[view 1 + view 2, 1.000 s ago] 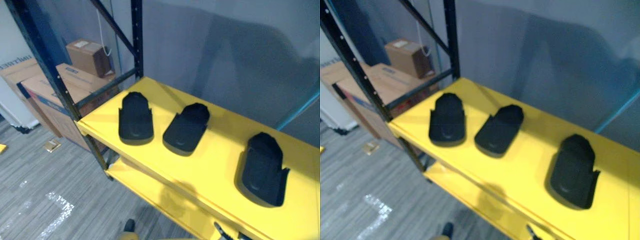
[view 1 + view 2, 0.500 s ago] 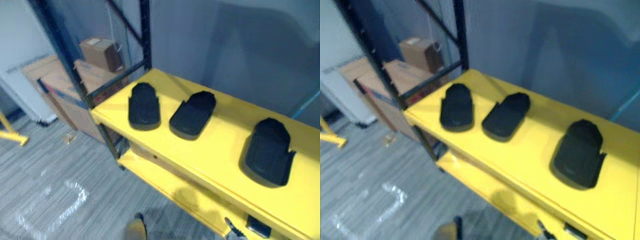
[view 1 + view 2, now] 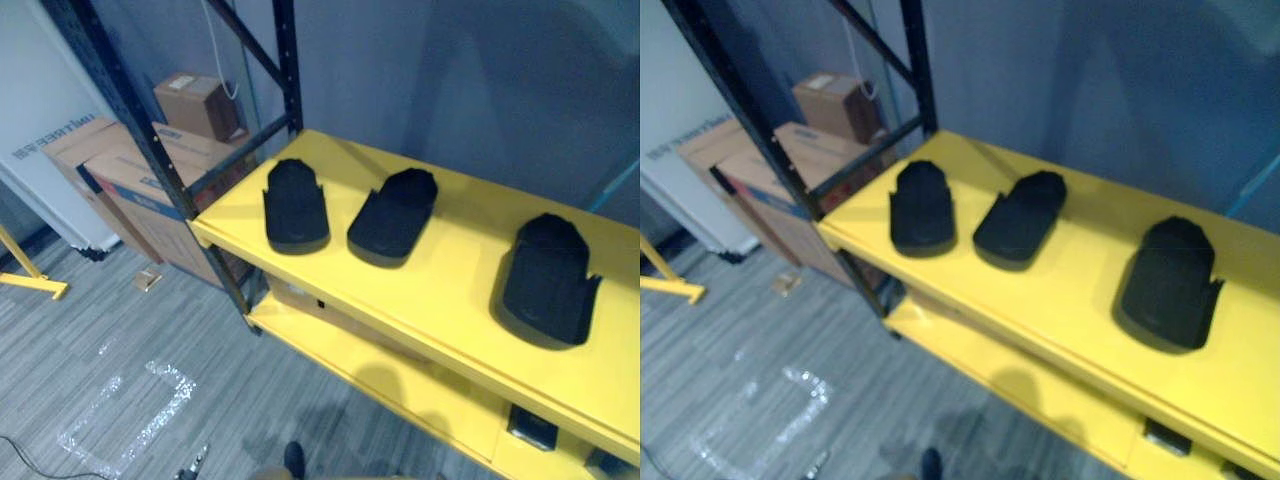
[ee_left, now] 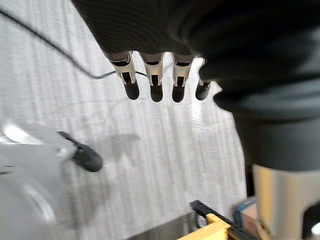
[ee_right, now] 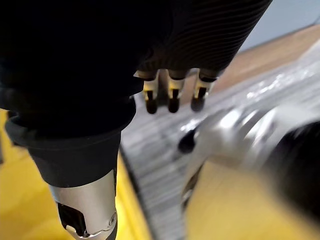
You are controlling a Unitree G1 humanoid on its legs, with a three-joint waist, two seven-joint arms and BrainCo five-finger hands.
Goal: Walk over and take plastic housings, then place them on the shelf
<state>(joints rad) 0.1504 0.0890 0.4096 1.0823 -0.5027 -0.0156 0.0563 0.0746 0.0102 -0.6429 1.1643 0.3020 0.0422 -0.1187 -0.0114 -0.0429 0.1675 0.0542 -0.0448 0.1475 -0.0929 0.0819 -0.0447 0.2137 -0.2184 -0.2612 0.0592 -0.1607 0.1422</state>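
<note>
Three black plastic housings lie flat on the yellow shelf's (image 3: 450, 275) top level, none in either hand. The left housing (image 3: 295, 205) sits near the shelf's left front corner, close to the front edge. The middle housing (image 3: 393, 212) lies just beside it, angled, with a narrow strip of yellow between them. The right housing (image 3: 550, 278) lies well apart from those two, across a wide bare stretch of shelf. Bare yellow also runs behind all three, up to the blue wall (image 3: 480, 80).

A dark upright post (image 3: 289, 60) stands at the shelf's back left corner, with another post (image 3: 150, 150) at the front left. Under the top level a lower yellow level (image 3: 400, 385) juts forward. Cardboard boxes (image 3: 130, 170) stand left of the frame, and open grey striped floor (image 3: 100, 350) spreads in front.

The left hand (image 4: 156, 82) hangs over the floor, fingers straight and relaxed, holding nothing. The right hand (image 5: 173, 97) hangs likewise, fingers loose and empty.
</note>
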